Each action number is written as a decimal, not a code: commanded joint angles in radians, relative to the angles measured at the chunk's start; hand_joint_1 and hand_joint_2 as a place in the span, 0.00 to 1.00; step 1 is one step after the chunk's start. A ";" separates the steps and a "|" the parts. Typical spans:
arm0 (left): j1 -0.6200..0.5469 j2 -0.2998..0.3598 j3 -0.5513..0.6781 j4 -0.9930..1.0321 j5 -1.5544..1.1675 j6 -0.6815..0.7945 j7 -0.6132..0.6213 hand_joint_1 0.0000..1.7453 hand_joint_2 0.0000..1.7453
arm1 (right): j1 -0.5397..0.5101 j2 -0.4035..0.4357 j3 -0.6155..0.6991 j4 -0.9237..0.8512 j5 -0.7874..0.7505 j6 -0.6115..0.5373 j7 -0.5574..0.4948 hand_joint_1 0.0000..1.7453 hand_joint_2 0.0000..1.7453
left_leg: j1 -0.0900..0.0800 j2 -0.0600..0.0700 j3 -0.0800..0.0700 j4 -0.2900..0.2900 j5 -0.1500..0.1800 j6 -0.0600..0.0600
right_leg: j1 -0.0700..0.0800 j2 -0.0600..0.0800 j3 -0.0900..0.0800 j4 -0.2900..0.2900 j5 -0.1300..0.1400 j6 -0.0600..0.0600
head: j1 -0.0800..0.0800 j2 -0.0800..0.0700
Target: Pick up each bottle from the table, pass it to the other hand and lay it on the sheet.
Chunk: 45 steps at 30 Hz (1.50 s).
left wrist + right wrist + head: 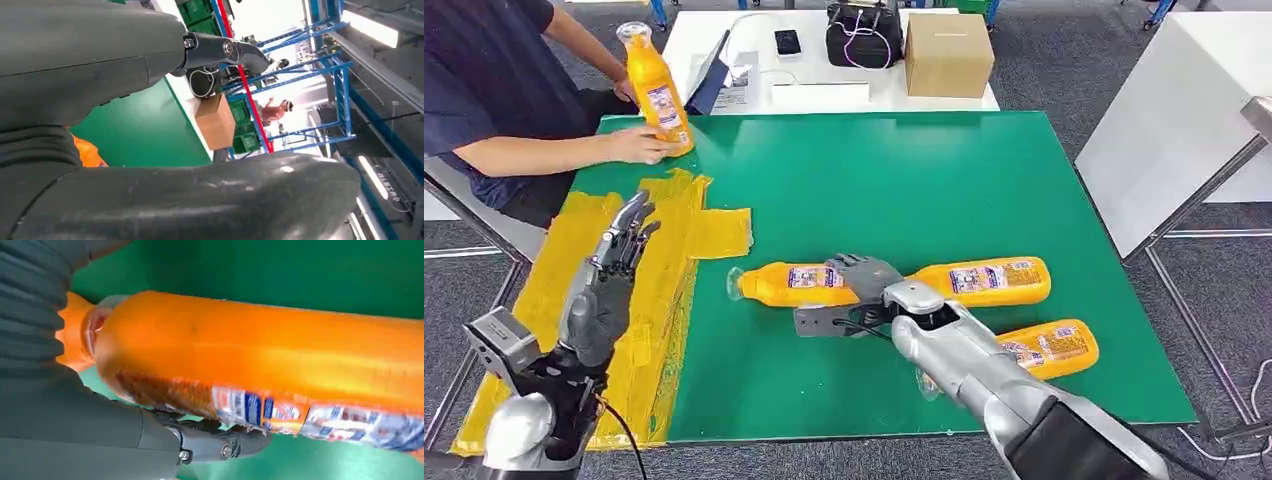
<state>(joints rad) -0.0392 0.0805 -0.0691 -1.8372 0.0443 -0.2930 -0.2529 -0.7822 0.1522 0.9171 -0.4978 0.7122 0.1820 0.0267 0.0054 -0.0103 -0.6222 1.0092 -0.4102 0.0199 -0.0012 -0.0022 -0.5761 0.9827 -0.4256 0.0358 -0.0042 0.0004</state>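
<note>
Three orange bottles lie on their sides on the green bench (904, 180), around its middle. The left bottle (789, 284) and the right bottle (989, 281) lie end to end in one line, and the right hand (864, 290) sits over the spot where they meet, fingers reaching down onto the bench side of them. In the right wrist view a dark finger (220, 447) runs under the labelled bottle body (280, 365), though whether the hand actually grips it I cannot tell. The third bottle (1049, 348) lies just nearer than the right bottle, partly behind the right forearm. Left of the left bottle, the yellow sheet (669, 250) covers the bench's left side. Above the sheet hovers the left hand (609, 275), fingers spread and holding nothing. Beyond the sheet, at the far left corner, a person's hand (639, 146) steadies a fourth upright bottle (657, 90).
</note>
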 commanded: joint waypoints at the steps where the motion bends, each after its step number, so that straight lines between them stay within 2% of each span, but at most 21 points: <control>1: -0.004 -0.021 -0.020 0.010 -0.002 -0.002 -0.014 0.00 0.00 | -0.020 0.024 0.087 0.145 0.047 0.010 0.020 0.08 1.00 | 0.000 0.000 0.002 0.000 -0.001 0.000 | 0.000 -0.001 0.002 -0.001 -0.001 0.000 | 0.000 0.000; 4: -0.004 -0.021 -0.020 0.010 -0.002 -0.002 -0.014 0.00 0.00 | -0.018 0.024 0.087 0.145 0.047 0.009 0.020 0.08 1.00 | 0.000 -0.001 0.003 -0.001 0.000 0.000 | 0.000 -0.001 0.003 -0.001 -0.001 0.000 | 0.000 0.000; 5: -0.003 -0.021 -0.021 0.009 -0.002 -0.002 -0.016 0.00 0.00 | -0.018 0.024 0.095 0.147 0.057 0.011 0.021 0.92 1.00 | 0.000 0.000 0.004 -0.001 -0.001 0.000 | 0.000 -0.001 0.005 -0.001 -0.001 0.000 | 0.000 0.000; 6: -0.001 -0.022 -0.019 0.007 0.000 -0.003 -0.019 0.00 0.00 | -0.014 0.025 0.102 0.150 0.067 0.013 0.022 1.00 1.00 | 0.000 -0.001 0.003 -0.001 -0.001 0.000 | 0.000 -0.001 0.004 -0.001 -0.001 0.000 | 0.000 0.000; 13: 0.025 -0.034 -0.003 -0.015 -0.006 0.012 -0.025 0.00 0.00 | 0.013 0.024 0.105 0.149 0.099 -0.032 0.041 1.00 1.00 | 0.000 0.000 0.006 -0.001 -0.001 0.000 | 0.000 -0.001 0.006 -0.002 -0.001 0.000 | 0.001 0.000; 16: 0.040 -0.051 0.017 -0.025 -0.001 0.031 -0.017 0.00 0.00 | 0.014 0.014 0.048 0.131 0.069 -0.082 0.054 1.00 1.00 | 0.001 0.000 0.007 -0.001 -0.001 -0.001 | 0.001 -0.001 0.007 -0.002 -0.001 0.000 | 0.000 0.000; 18: 0.070 -0.079 0.050 -0.053 0.011 0.068 0.004 0.00 0.00 | 0.026 -0.002 -0.037 0.084 0.029 -0.195 0.077 1.00 1.00 | 0.000 -0.001 0.007 -0.001 -0.001 -0.001 | 0.000 -0.002 0.007 -0.002 -0.001 0.000 | 0.000 0.000; 20: 0.082 -0.079 0.054 -0.060 0.012 0.069 0.005 0.00 0.00 | 0.021 -0.006 -0.049 0.073 0.024 -0.200 0.078 1.00 1.00 | 0.000 0.001 0.005 -0.001 -0.001 0.000 | 0.000 0.000 0.005 -0.002 -0.001 0.000 | 0.000 0.000; 23: 0.119 -0.104 0.080 -0.092 0.011 0.092 0.018 0.00 0.00 | 0.068 -0.039 -0.175 -0.077 -0.040 -0.304 0.055 1.00 1.00 | 0.000 0.002 0.008 0.000 -0.003 0.000 | 0.001 0.000 0.009 -0.002 -0.002 0.000 | 0.000 0.000; 24: 0.134 -0.111 0.088 -0.104 0.014 0.093 0.018 0.00 0.00 | 0.086 -0.055 -0.207 -0.145 -0.054 -0.317 0.048 1.00 1.00 | 0.000 0.001 0.005 0.000 -0.002 0.000 | 0.000 0.000 0.005 -0.001 -0.001 0.000 | 0.000 0.000; 26: 0.159 -0.129 0.105 -0.119 0.020 0.096 0.018 0.00 0.00 | 0.156 -0.091 -0.286 -0.362 -0.082 -0.325 0.038 1.00 1.00 | 0.000 0.002 0.006 0.000 -0.003 0.000 | 0.000 0.001 0.006 -0.001 -0.002 0.000 | 0.001 0.000; 27: 0.183 -0.147 0.117 -0.132 0.028 0.101 0.021 0.00 1.00 | 0.218 -0.103 -0.344 -0.530 -0.150 -0.331 -0.026 1.00 1.00 | 0.000 0.002 0.006 0.001 -0.003 0.000 | 0.001 0.001 0.007 -0.001 -0.003 0.000 | 0.001 0.000; 28: 0.205 -0.155 0.122 -0.144 0.030 0.096 0.023 0.00 1.00 | 0.276 -0.132 -0.357 -0.714 -0.143 -0.293 0.025 1.00 1.00 | 0.001 0.002 0.006 0.002 -0.004 0.000 | 0.001 0.001 0.007 0.000 -0.003 0.000 | 0.000 0.000; 29: 0.222 -0.167 0.129 -0.152 0.048 0.094 0.028 0.00 1.00 | 0.330 -0.146 -0.370 -0.859 -0.143 -0.298 0.002 1.00 1.00 | 0.000 0.003 0.005 0.001 -0.004 0.000 | 0.000 0.002 0.005 0.000 -0.003 0.000 | 0.000 0.000; 31: 0.236 -0.178 0.130 -0.156 0.069 0.089 0.038 0.00 1.00 | 0.390 -0.162 -0.374 -1.023 -0.129 -0.283 0.020 1.00 1.00 | 0.000 0.000 0.002 0.001 -0.003 0.000 | 0.001 -0.001 0.003 -0.001 -0.003 0.000 | 0.000 0.000; 33: 0.237 -0.183 0.129 -0.154 0.079 0.088 0.042 0.00 1.00 | 0.407 -0.165 -0.373 -1.061 -0.122 -0.285 0.023 1.00 1.00 | 0.000 -0.002 0.003 0.002 -0.005 -0.001 | 0.000 -0.003 0.005 0.000 -0.005 0.000 | 0.000 0.000; 36: 0.233 -0.179 0.110 -0.143 0.156 0.071 0.082 0.00 1.00 | 0.462 -0.171 -0.379 -1.138 -0.128 -0.309 -0.035 1.00 1.00 | 0.000 -0.004 0.001 0.001 -0.004 0.000 | 0.001 -0.005 0.003 0.000 -0.005 0.000 | 0.000 0.000; 37: 0.232 -0.179 0.101 -0.138 0.179 0.065 0.089 0.00 1.00 | 0.476 -0.179 -0.371 -1.150 -0.129 -0.300 -0.043 1.00 1.00 | 0.000 -0.004 -0.003 0.000 -0.002 0.000 | 0.000 -0.004 -0.002 -0.001 -0.003 0.000 | 0.000 0.000; 39: 0.234 -0.175 0.089 -0.133 0.212 0.051 0.101 0.00 1.00 | 0.484 -0.183 -0.363 -1.150 -0.132 -0.293 -0.047 1.00 1.00 | 0.000 -0.003 0.001 0.000 -0.003 0.000 | 0.000 -0.004 0.003 -0.001 -0.004 0.000 | 0.001 0.000; 42: 0.249 -0.152 0.057 -0.126 0.329 -0.011 0.122 0.00 1.00 | 0.483 -0.192 -0.315 -1.108 -0.181 -0.211 -0.058 1.00 1.00 | 0.000 0.000 -0.001 0.000 -0.002 0.000 | 0.000 -0.001 -0.001 -0.002 -0.002 0.000 | 0.000 0.000; 45: 0.248 -0.144 0.028 -0.128 0.349 -0.029 0.125 0.00 1.00 | 0.481 -0.191 -0.272 -1.070 -0.177 -0.206 -0.063 1.00 1.00 | 0.000 0.000 0.001 -0.001 -0.003 -0.001 | 0.000 -0.001 0.002 -0.002 -0.002 -0.001 | 0.000 0.000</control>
<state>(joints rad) 0.2082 -0.0736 0.0237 -1.9940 0.3351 -0.2803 -0.1442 -0.3138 0.0141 0.5642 -1.5579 0.5532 -0.0639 -0.0248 0.0053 -0.0096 -0.6261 1.0092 -0.4112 0.0196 -0.0013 -0.0022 -0.5804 0.9821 -0.4261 0.0353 -0.0042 0.0004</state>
